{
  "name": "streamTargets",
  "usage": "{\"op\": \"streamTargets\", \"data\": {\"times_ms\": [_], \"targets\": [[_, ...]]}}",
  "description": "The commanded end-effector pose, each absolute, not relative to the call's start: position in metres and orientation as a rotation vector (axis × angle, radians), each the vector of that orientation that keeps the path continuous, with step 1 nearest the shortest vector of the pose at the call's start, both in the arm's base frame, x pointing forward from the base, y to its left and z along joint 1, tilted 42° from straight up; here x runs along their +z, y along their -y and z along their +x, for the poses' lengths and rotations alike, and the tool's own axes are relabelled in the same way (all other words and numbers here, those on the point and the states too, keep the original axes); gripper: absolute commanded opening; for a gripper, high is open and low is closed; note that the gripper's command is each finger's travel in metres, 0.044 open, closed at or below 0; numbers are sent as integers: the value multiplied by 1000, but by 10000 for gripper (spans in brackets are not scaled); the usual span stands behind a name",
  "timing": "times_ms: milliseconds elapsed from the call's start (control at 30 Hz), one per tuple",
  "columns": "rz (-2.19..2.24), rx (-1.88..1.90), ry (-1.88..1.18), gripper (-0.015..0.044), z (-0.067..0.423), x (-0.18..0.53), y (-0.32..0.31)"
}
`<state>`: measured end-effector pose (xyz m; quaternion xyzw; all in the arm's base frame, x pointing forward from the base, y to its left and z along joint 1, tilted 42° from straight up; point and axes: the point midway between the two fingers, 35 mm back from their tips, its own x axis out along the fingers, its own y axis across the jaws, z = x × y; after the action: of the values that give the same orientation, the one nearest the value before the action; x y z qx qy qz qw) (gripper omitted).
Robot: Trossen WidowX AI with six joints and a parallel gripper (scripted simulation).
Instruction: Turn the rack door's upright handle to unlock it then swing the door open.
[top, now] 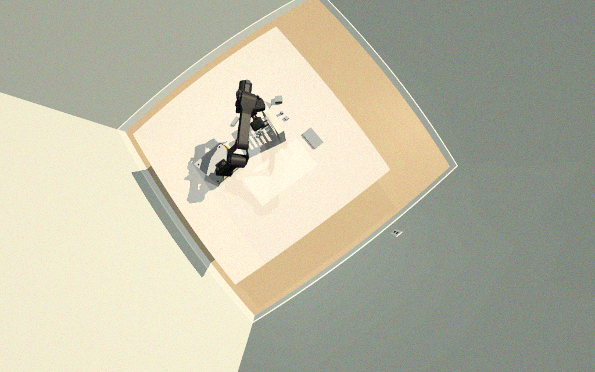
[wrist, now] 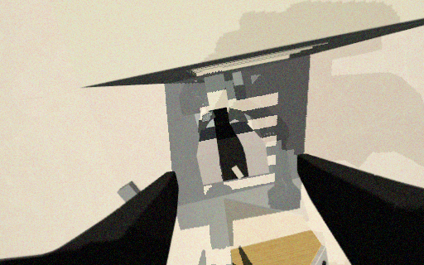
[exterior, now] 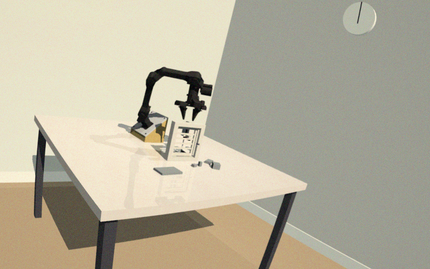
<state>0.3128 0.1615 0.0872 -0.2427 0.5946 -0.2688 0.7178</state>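
The cream rack frame (exterior: 171, 143) (top: 273, 124) stands upright on the table (exterior: 116, 180). Its barred door seems to sit within the frame, but its exact angle cannot be told. A small dark piece (exterior: 197, 144) shows at the door's right side in the exterior view; whether it is the handle is unclear. In the wrist view the rack is seen from above as a thin slanting strip across the top. My gripper (exterior: 188, 119) (wrist: 236, 171) is open and empty, pointing down. Its fingertips appear just above the frame's top edge in the exterior view; their depth relative to it is unclear.
A flat grey slab (top: 312, 138) (exterior: 168, 170) and small grey blocks (top: 278, 99) (exterior: 215, 165) lie on one side of the rack. Another grey block (top: 235, 121) (wrist: 128, 190) lies on the arm's side. The wedge-shaped arm base (exterior: 156, 133) stands behind the rack.
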Motion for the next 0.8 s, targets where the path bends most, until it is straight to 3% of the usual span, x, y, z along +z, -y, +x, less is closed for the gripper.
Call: {"op": "streamTargets", "data": {"times_ms": [0,767], "targets": [[-540,-590,-1329,298,314,83,-158],[-538,-585,-1405,298,318,55,-133]]}}
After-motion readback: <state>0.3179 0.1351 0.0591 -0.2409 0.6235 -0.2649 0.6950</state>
